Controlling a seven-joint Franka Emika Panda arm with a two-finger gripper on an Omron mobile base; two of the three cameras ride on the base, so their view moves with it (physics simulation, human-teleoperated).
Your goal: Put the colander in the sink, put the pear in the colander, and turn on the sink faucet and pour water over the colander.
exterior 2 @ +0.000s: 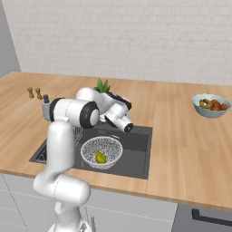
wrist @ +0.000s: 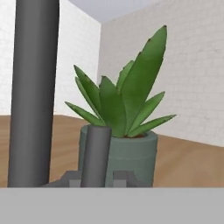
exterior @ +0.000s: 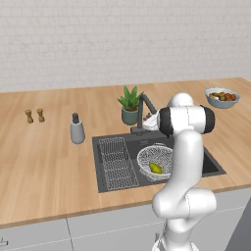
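The white wire-mesh colander (exterior: 146,156) (exterior 2: 111,146) sits in the dark sink (exterior: 210,164) (exterior 2: 136,156), right of centre. The yellow-green pear (exterior: 155,168) (exterior 2: 100,157) lies inside it. The dark sink faucet (exterior: 143,105) stands at the back edge of the basin. My gripper (exterior: 150,120) is right up against the faucet, its fingers hidden behind my forearm; it is shut. In the hand view the faucet stem (wrist: 35,92) rises very close at the left, with a shorter dark post (wrist: 96,155) beside it. No water shows.
A potted plant (exterior: 130,105) (wrist: 122,113) stands just behind the faucet. A flat wire rack (exterior: 116,164) lies in the sink's left half. A soap dispenser (exterior: 77,130) and two small shakers (exterior: 34,116) stand to the left; a fruit bowl (exterior: 223,97) (exterior 2: 211,105) is at the far right.
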